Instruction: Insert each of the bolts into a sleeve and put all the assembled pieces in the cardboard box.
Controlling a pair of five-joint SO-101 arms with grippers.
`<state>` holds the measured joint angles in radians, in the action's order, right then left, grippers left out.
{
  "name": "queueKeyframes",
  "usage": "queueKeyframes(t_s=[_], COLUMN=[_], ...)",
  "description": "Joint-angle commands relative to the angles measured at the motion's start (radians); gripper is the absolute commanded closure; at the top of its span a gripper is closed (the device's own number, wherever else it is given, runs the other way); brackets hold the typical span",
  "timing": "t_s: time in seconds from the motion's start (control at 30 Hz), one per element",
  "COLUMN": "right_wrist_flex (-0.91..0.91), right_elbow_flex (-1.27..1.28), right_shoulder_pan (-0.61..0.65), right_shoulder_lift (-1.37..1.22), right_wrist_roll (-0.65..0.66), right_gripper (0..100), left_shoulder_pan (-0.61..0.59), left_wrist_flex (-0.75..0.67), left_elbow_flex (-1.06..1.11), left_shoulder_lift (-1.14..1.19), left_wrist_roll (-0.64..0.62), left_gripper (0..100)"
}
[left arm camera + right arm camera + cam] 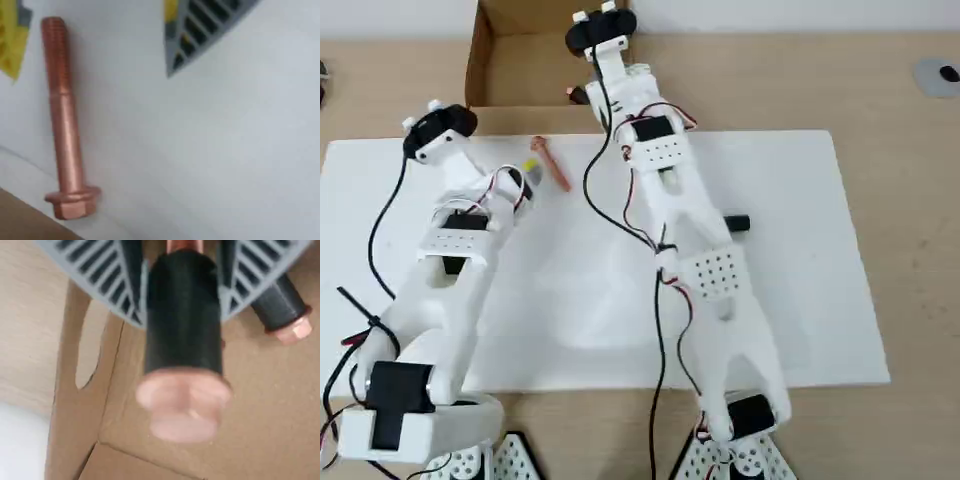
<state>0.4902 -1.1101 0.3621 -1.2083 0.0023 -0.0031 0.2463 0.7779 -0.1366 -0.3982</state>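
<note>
A copper bolt lies on the white mat near its far edge. My left gripper hangs open just over it, the bolt's threaded end between the fingers. A loose black sleeve rests on the mat beside the right arm. My right gripper is over the cardboard box, shut on an assembled piece, a black sleeve with a copper bolt head at its lower end. Another assembled piece lies on the box floor.
The white mat covers most of the wooden table. The box stands past the mat's far edge, open side up. Cables run along both arms. A grey object sits at the table's far right.
</note>
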Motion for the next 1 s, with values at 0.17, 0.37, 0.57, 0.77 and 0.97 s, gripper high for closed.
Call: queueKeyframes(t_s=[0.17,0.37,0.57,0.77,0.97], right_wrist_flex=[0.091,0.094,0.094,0.176,0.440], right_elbow_flex=[-0.343,-0.404,-0.412,-0.486,-0.558], right_shoulder_pan=[-0.016,-0.016,-0.016,-0.025,-0.067], right_shoulder_lift=[-0.107,-0.134,-0.130,-0.119,0.061], right_wrist_roll=[0.003,0.000,0.000,-0.012,-0.150], right_gripper=[87.5,77.8,75.1,72.5,68.0], left_shoulder_pan=[0.014,0.015,0.015,0.017,0.012], left_wrist_flex=[-0.018,-0.018,-0.018,-0.018,-0.015], left_elbow_flex=[-0.060,-0.060,-0.060,-0.060,-0.080], left_shoulder_lift=[-0.004,-0.004,-0.002,-0.002,0.001], left_wrist_roll=[0.008,0.008,0.008,0.008,0.002], left_gripper=[79,79,79,79,80])
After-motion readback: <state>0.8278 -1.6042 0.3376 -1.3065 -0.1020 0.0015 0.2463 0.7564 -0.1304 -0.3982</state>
